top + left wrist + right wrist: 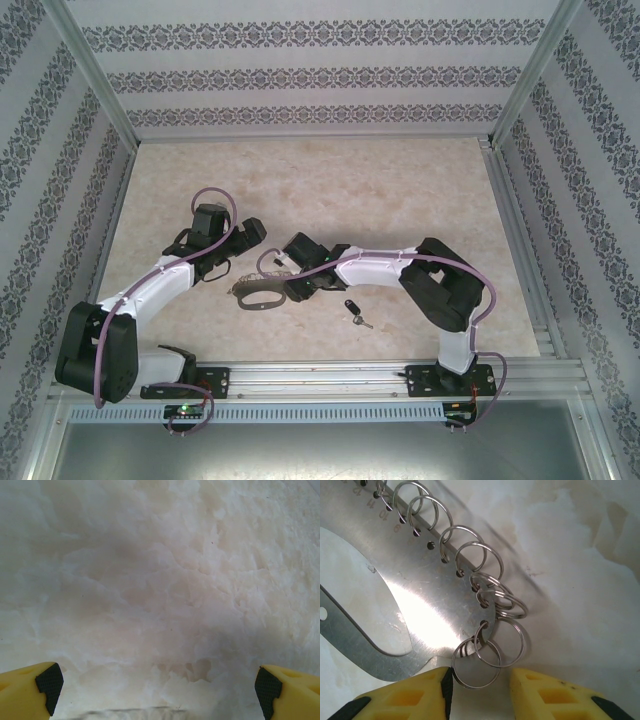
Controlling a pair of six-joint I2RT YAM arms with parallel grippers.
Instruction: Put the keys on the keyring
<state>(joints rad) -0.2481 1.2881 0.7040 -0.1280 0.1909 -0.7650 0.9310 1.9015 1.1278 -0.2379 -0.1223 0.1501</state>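
Right fingers [410,697] straddle end ring [476,687] of keyring [420,605], not yet clamped; best to pinch squarely, hold steady. Left fingers [30,690] spread, empty. Key [354,309] right of keyring.

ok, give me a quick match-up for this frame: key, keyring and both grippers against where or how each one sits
Things:
1. key
2. keyring
3. left gripper
4. right gripper

Places or states:
A. jaws either side of a small ring at the grey plate's end
B. black head, lying alone on the table, nothing touching it
C. jaws wide open over bare tabletop
D. flat grey metal, a row of wire rings along one edge

Pairs: 1-B, 2-D, 3-C, 4-A
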